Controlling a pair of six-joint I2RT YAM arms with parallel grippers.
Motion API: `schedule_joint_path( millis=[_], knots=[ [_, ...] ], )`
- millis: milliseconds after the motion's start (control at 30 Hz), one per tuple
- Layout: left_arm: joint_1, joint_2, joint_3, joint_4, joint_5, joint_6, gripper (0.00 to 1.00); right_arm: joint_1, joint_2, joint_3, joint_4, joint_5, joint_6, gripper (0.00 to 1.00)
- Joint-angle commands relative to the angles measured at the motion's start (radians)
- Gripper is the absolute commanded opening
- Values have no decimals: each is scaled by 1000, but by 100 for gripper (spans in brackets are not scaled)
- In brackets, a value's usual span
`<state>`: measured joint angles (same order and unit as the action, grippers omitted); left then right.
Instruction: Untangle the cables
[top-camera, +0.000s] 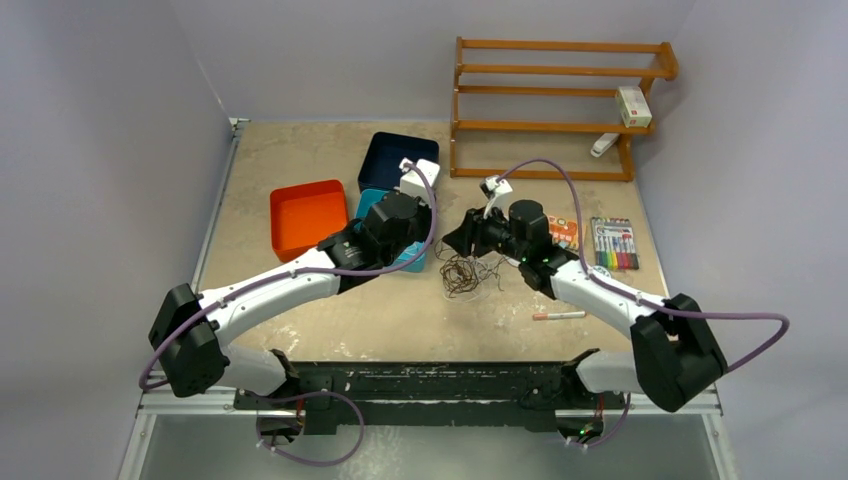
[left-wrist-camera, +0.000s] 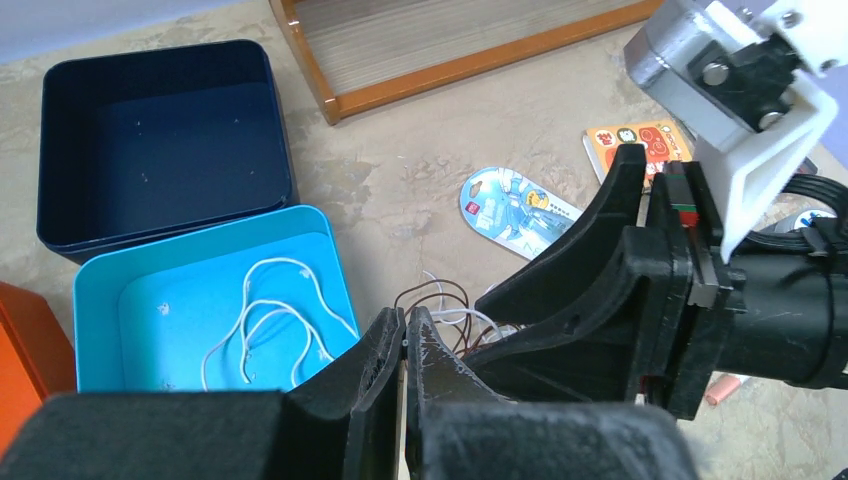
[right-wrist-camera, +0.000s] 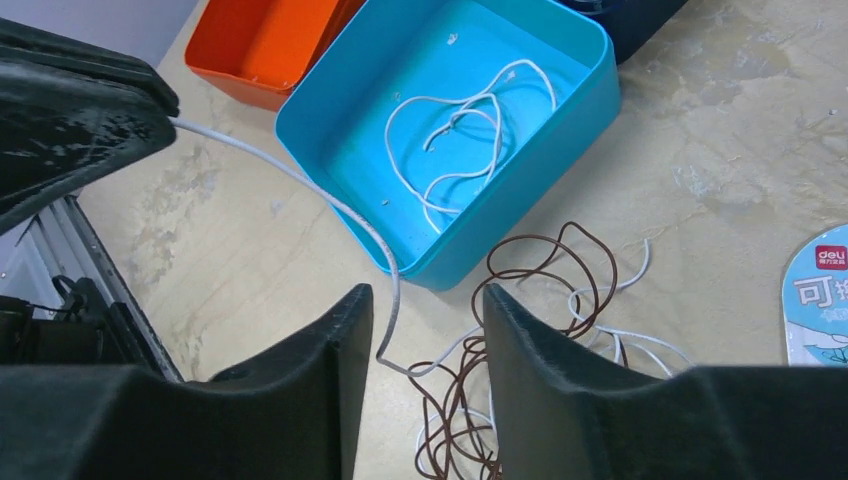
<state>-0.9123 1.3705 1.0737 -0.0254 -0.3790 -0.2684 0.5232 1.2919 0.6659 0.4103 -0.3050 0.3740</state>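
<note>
Roughly midway between the side edges of the beige worktop (top-camera: 400, 315), the tangle of thin brown and white cables (top-camera: 462, 272) lies just beside the light-blue plastic box (right-wrist-camera: 520, 215), which holds one loose white cable (right-wrist-camera: 470, 120). The left gripper (left-wrist-camera: 405, 325) is clamped on a white strand (right-wrist-camera: 300, 180) running to the tangle; the right gripper (right-wrist-camera: 428, 300) hangs above it, jaws apart
</note>
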Motion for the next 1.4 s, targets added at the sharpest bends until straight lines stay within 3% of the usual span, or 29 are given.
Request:
schedule_joint_path(
  millis=[0,167,233,367,500,833,1067,1367],
  knots=[
    [-7,-19,23,46,-12,18,0,-1,3,20,85,2,37,42],
    [-6,-27,-1,60,-23,12,0,-1,-27,27,110,-7,34,9],
    [-6,-31,-12,71,-26,3,4,-1,-56,29,108,19,36,0],
    [-6,-53,-53,111,-6,-23,35,-2,-119,40,70,127,67,0],
    [-4,-76,-110,184,51,-48,52,-3,-138,84,-11,226,110,0],
    [-5,-77,-281,464,119,-66,54,-23,-124,151,-69,222,208,0],
    [-5,48,-433,941,225,-66,54,-27,-139,190,-87,160,206,0],
    [-6,191,-424,1173,250,-5,53,-29,-150,221,-109,108,194,0]
  ],
)
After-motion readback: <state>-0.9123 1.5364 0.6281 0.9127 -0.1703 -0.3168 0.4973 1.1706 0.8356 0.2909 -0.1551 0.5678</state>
